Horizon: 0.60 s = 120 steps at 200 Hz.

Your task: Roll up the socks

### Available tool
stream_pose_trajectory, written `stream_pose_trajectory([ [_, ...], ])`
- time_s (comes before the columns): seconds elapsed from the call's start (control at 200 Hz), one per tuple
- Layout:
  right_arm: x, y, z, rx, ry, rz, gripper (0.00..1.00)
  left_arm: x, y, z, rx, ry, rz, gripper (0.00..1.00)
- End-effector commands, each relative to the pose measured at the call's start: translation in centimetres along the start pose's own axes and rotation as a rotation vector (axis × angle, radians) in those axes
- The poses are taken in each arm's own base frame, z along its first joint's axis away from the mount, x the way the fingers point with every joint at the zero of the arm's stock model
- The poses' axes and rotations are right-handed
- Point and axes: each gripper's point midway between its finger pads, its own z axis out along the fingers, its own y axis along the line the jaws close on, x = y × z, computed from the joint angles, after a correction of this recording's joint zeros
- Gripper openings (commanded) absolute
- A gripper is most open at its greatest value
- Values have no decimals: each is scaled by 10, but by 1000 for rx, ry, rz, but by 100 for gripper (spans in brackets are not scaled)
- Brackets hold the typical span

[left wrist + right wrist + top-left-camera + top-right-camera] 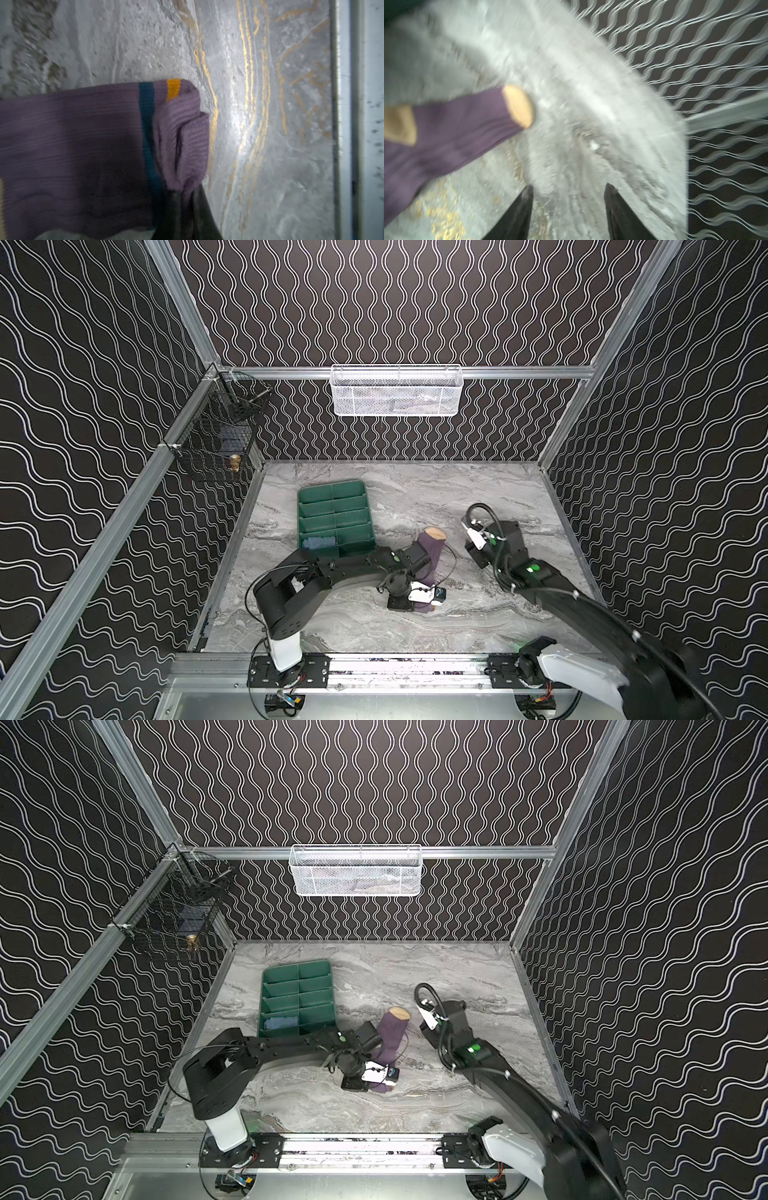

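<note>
The purple sock lies stretched out on the marble table, its tan toe at the far end. My left gripper is shut on the sock's near end, pinching the folded cuff beside the navy and orange stripes. My right gripper hovers open over bare table, just right of the tan toe, with nothing between its fingers. A light blue sock sits bundled in the near-left compartment of the green tray.
The green divided tray stands left of the purple sock, close to my left arm. A white mesh basket hangs on the back wall, and a black wire basket hangs on the left wall. A metal rail runs along the table's front edge.
</note>
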Motion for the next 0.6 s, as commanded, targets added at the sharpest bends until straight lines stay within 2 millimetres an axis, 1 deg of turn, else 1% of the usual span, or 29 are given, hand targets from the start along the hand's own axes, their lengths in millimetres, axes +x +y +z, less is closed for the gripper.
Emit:
stream_pose_trajectory([
  [0.0,-47,-12,-40,77,-268,73,50,14,-32,-8,241,28,-140,7],
  [0.02,-53,-4,-50,53,-311,42,49,15,-30,-8,248,27,-157,7],
  [0.06,-57,16,-64,8,-374,-59,49,15,-27,-8,272,22,-187,7],
  [0.11,-58,49,-81,-83,-422,-194,49,15,-23,-6,294,19,-213,7],
  [0.215,-38,118,-107,-289,-428,-483,49,17,-18,0,320,28,-242,8],
  [0.29,-11,164,-117,-409,-401,-690,49,18,-15,4,330,36,-255,9],
  [0.335,6,187,-119,-458,-377,-797,50,18,-14,5,334,37,-258,9],
  [0.4,29,217,-119,-535,-327,-895,51,19,-12,6,335,36,-263,9],
  [0.465,43,236,-109,-561,-264,-939,52,20,-11,7,336,36,-271,9],
  [0.526,50,249,-98,-561,-227,-951,52,22,-10,8,337,42,-276,8],
  [0.596,57,263,-87,-557,-232,-999,53,24,-10,9,333,46,-281,9],
])
